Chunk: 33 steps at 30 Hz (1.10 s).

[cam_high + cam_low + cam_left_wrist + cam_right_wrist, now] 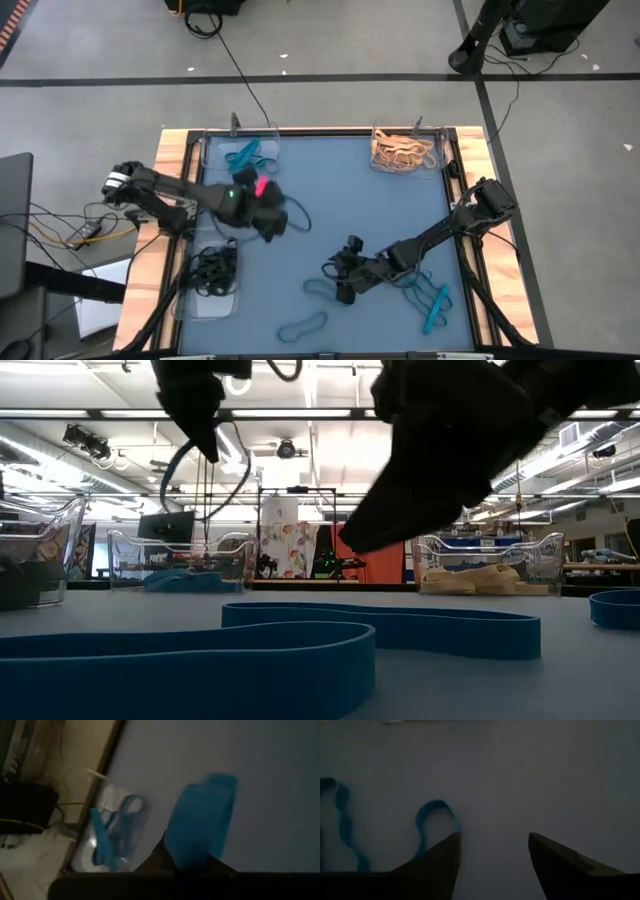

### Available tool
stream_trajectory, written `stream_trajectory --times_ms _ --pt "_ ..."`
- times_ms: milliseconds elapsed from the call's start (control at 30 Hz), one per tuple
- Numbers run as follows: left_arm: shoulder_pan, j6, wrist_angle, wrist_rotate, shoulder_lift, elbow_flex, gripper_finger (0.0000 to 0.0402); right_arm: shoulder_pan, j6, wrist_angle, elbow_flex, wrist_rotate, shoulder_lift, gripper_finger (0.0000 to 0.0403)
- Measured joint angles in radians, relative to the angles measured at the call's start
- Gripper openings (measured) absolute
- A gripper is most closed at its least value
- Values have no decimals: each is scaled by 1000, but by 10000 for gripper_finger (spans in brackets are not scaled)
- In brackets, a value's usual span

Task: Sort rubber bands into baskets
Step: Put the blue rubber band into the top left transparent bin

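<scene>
My left gripper (268,222) is above the table's left middle and shut on a teal-blue rubber band (200,822), which also shows under it in the low view (172,468). My right gripper (494,855) is open and empty just above the mat at the near middle (345,282). A loose blue band (437,820) lies flat on the mat just beyond its fingertips. Three clear baskets stand on the mat: one with teal bands (243,155) at the far left, one with tan bands (403,150) at the far right, and one with black bands (210,275) at the near left. My left gripper holds the teal-blue band by one end of its loop (192,855), pinched between the two fingers. The fingers come from above, pointing down. The band hangs below them as an open loop (243,465), lifted clear of the mat.
More blue bands (318,291) lie on the mat at the near edge (303,325), beside my right gripper and at the near right (435,305). Two of them fill the low view's foreground (300,645). The wooden table frame (170,160) borders the mat.
</scene>
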Motion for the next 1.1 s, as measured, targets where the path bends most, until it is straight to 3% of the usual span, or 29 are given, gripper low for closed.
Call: stream_trajectory --times_ms 300,567,833,1100 --pt "313 195 6 21 -88 0 1 35 28 48 -35 -5 0 231" --pt "571 333 31 74 -92 0 0 47 34 63 -35 0 0 231" --pt "729 428 141 98 -85 0 6 64 55 62 -35 3 0 231" --pt "815 471 149 96 -85 0 15 78 59 62 -35 4 0 231"
